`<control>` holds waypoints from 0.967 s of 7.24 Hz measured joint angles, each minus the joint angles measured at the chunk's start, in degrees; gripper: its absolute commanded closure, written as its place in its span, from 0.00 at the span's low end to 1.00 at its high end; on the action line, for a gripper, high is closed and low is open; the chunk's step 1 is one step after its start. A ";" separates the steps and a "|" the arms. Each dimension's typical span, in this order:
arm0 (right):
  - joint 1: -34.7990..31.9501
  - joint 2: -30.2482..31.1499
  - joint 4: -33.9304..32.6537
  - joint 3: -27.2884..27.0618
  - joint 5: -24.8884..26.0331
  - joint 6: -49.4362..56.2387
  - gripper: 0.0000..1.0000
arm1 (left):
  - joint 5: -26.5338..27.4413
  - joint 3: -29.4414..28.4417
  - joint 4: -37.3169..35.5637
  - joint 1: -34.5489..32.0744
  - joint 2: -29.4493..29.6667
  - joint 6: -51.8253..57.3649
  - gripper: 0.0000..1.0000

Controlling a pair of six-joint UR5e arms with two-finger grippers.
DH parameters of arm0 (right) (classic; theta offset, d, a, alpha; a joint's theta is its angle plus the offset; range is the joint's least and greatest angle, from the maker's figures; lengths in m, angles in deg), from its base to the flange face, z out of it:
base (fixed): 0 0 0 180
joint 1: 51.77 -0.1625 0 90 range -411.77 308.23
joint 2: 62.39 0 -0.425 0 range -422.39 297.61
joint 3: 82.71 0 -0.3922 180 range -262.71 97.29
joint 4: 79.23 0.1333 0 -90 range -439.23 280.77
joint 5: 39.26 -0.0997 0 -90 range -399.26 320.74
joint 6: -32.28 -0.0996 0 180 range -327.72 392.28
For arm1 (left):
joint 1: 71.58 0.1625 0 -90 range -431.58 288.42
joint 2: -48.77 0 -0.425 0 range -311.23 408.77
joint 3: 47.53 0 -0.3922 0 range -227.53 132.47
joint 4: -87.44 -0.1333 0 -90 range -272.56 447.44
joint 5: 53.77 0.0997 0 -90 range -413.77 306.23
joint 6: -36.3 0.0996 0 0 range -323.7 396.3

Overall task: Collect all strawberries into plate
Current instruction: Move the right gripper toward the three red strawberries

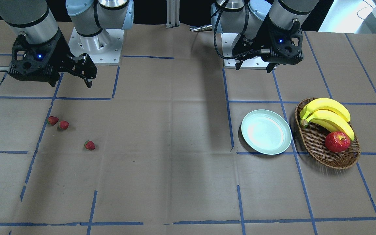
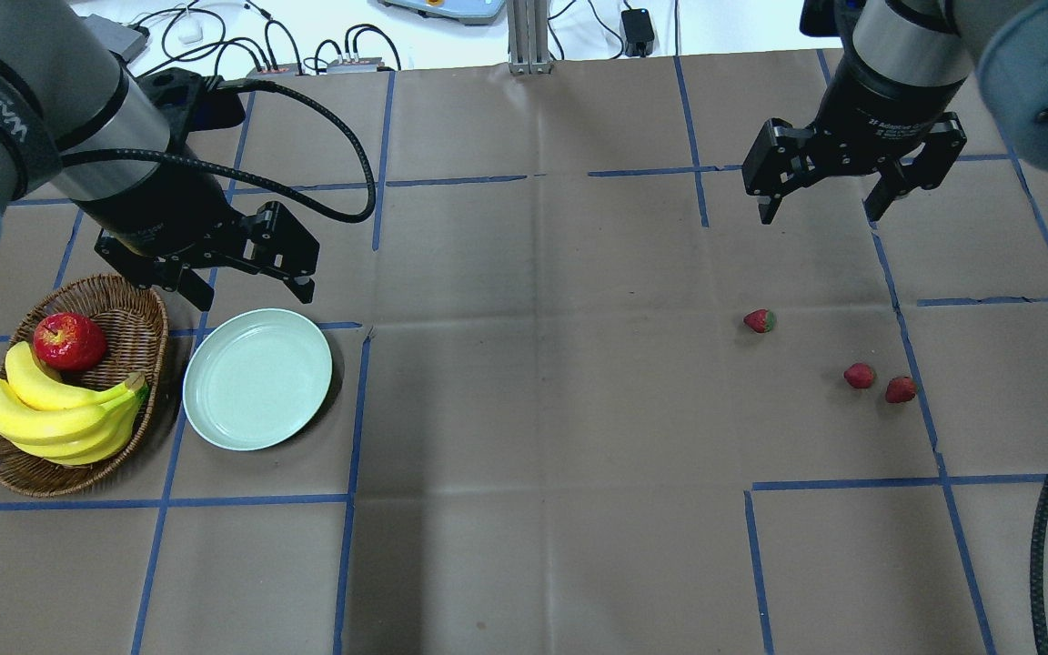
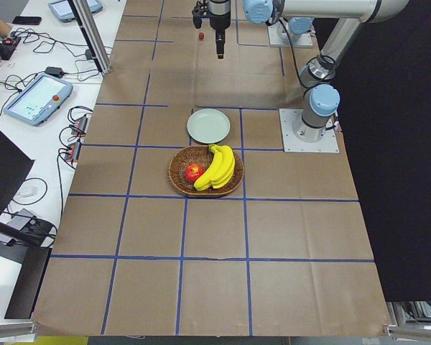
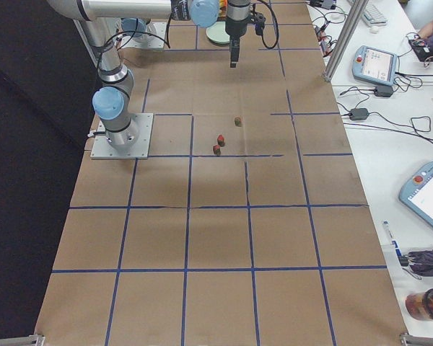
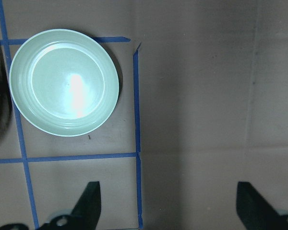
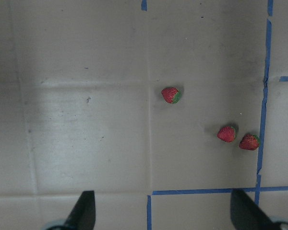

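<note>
Three small red strawberries lie on the brown paper on the robot's right side: one alone (image 2: 760, 320) and two close together (image 2: 860, 376) (image 2: 900, 390). They also show in the right wrist view (image 6: 171, 95) (image 6: 227, 133) (image 6: 249, 142). The pale mint-green plate (image 2: 257, 377) lies empty on the left side, next to the basket. My right gripper (image 2: 822, 206) is open and empty, raised above the table behind the strawberries. My left gripper (image 2: 251, 296) is open and empty, raised just behind the plate, which shows in its wrist view (image 5: 63, 81).
An oval wicker basket (image 2: 137, 314) with a red apple (image 2: 69, 341) and a bunch of bananas (image 2: 60, 414) stands left of the plate. Blue tape lines cross the brown paper. Cables and devices lie past the table's far edge.
</note>
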 measured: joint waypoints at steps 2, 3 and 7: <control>0.06 0.13 0.16 -0.16 -0.19 -0.22 0.00 | 0.00 0.02 0.01 0.00 0.04 0.00 0.00; 0.07 0.15 0.22 -0.23 -0.22 -0.24 0.00 | 0.02 0.03 0.04 0.00 0.02 0.00 0.00; 1.75 0.03 -2.68 -5.27 -0.41 0.75 0.00 | 0.02 0.02 0.06 0.00 0.00 0.06 0.00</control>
